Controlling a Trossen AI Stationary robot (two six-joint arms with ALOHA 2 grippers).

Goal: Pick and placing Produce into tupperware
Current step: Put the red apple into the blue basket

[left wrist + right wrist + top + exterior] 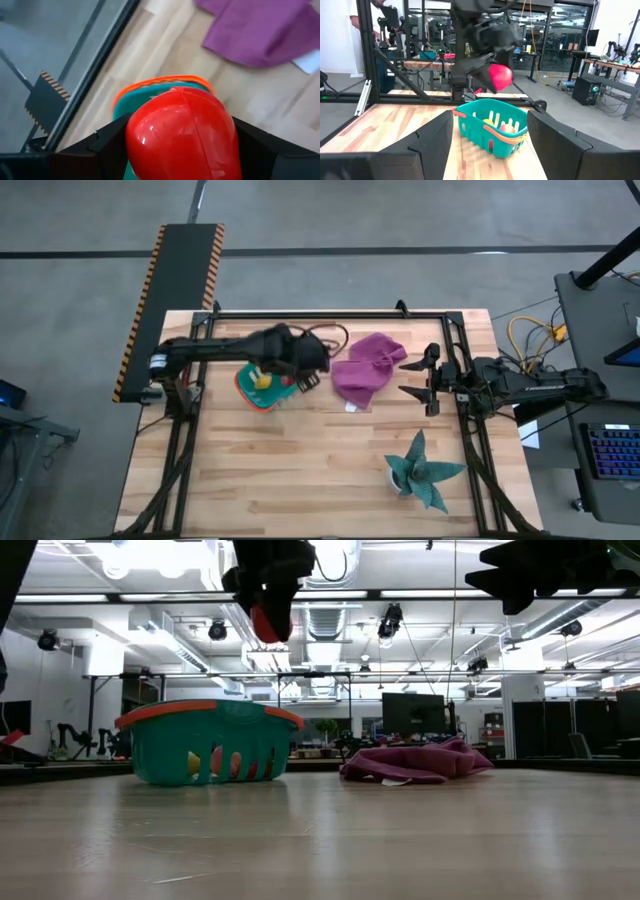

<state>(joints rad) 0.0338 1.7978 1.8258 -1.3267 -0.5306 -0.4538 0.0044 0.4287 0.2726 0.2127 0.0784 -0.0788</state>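
Note:
The teal basket with an orange rim stands on the table's left half, resting on its base. A yellow fruit and other small pieces lie inside it. My left gripper hangs high above the basket's right end, shut on a red ball. My right gripper waits open at the table's right side, level, pointing toward the basket, with the purple cloth in between. My left gripper pinches the red ball between its two fingers, one on each side of the ball's widest part. The fingers come from above, slanting down. The ball is lifted clear, well above the basket's orange rim.
A crumpled purple cloth lies right of the basket, between the two grippers. A teal spiky plant sits near the table's right near corner. Bare wood stretches across the near half. A black frame edges the table.

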